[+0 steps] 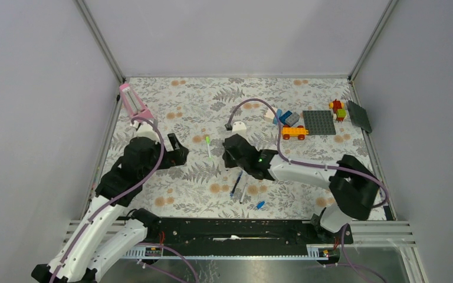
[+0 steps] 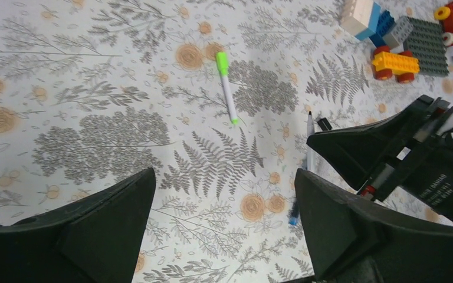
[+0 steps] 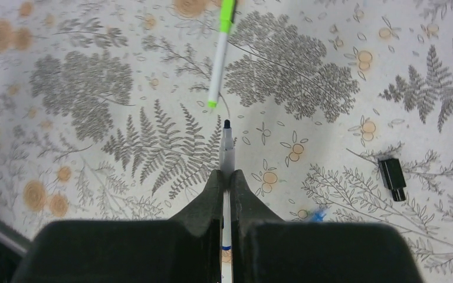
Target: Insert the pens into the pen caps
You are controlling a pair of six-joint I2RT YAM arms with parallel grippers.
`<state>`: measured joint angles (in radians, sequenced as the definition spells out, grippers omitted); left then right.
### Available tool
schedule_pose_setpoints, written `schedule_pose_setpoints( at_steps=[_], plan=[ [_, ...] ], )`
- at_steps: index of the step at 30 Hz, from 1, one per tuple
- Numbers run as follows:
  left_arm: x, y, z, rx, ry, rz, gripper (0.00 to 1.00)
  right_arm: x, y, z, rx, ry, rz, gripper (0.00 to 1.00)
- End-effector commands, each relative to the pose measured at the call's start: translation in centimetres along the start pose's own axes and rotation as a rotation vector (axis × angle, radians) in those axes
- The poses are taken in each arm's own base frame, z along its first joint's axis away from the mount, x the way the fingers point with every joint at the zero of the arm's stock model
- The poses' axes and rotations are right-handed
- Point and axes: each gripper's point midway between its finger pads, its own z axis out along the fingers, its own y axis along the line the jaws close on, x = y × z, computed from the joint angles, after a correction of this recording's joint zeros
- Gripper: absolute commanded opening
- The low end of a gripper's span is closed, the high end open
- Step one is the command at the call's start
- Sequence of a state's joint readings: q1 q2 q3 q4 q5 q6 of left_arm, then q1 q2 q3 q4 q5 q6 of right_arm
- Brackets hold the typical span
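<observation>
My right gripper (image 3: 226, 174) (image 1: 234, 154) is shut on a white pen (image 3: 227, 141) whose black tip sticks out ahead of the fingers, low over the mat. Just beyond that tip lies a white pen with a green cap (image 3: 219, 59) (image 2: 227, 88) (image 1: 208, 146). A black cap (image 3: 392, 171) (image 2: 324, 124) lies off to the right. My left gripper (image 2: 224, 183) (image 1: 180, 150) hangs open over bare mat to the left, holding nothing. A dark blue pen (image 1: 236, 184) and another white pen (image 1: 245, 191) lie nearer the front, with a light blue cap (image 1: 260, 205) beside them.
Toy bricks, a yellow brick car (image 1: 294, 132) and a grey baseplate (image 1: 319, 122) sit at the back right. A pink object (image 1: 133, 100) stands at the back left. A small white piece on a cable (image 1: 239, 125) is fixed to the right gripper.
</observation>
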<state>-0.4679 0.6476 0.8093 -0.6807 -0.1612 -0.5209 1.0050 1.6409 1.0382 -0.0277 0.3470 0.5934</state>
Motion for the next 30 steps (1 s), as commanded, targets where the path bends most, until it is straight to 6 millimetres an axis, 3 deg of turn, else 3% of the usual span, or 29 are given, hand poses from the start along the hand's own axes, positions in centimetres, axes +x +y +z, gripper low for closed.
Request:
schedule_pose_setpoints(
  at_steps=[1, 10, 14, 19, 30],
  plan=[
    [-2.3, -3.8, -0.3, 0.157, -0.036, -0.052, 0.95, -5.0, 2.9, -3.4, -0.219, -0.215, -0.069, 0.0],
    [-2.3, -9.3, 0.1, 0.411, 0.034, -0.134, 0.82, -6.8, 4.1, -9.3, -0.455, -0.426, -0.154, 0.0],
    [-1.9, -11.7, -0.2, 0.554, 0.081, -0.145, 0.76, -7.3, 4.4, -11.0, -0.505, -0.472, -0.178, 0.0],
    [-1.1, -13.8, -0.1, 0.67, 0.156, -0.147, 0.71, -7.6, 5.0, -12.2, -0.561, -0.494, -0.201, 0.0],
    [0.4, -14.6, 1.1, 0.716, 0.233, -0.141, 0.56, -7.9, 6.0, -12.6, -0.599, -0.497, -0.212, 0.0]
  ],
)
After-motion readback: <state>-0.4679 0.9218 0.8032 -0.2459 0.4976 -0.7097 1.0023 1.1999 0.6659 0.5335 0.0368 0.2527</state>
